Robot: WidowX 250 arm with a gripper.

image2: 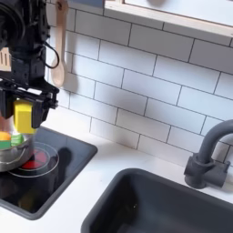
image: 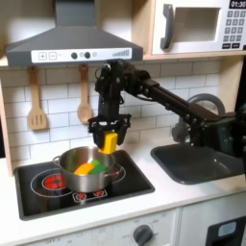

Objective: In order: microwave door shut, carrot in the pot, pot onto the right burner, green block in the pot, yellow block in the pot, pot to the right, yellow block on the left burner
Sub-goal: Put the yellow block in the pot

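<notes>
White tile backs the cooktop (image: 38, 190). One yellow block (image: 110, 142), long axis vertical, hangs clamped in the gripper (image: 110, 144) above one pot (image: 72, 171) holding one carrot (image: 86, 167) and one green block (image: 99, 169).

In the second exterior view, you lose most of the pot (image2: 13, 155) past the left edge, and the carrot (image2: 5, 139) shows as a sliver. In the first exterior view, the pot (image: 88, 171) covers the right burner, and the microwave door (image: 190, 28) is cropped at the top.
</notes>
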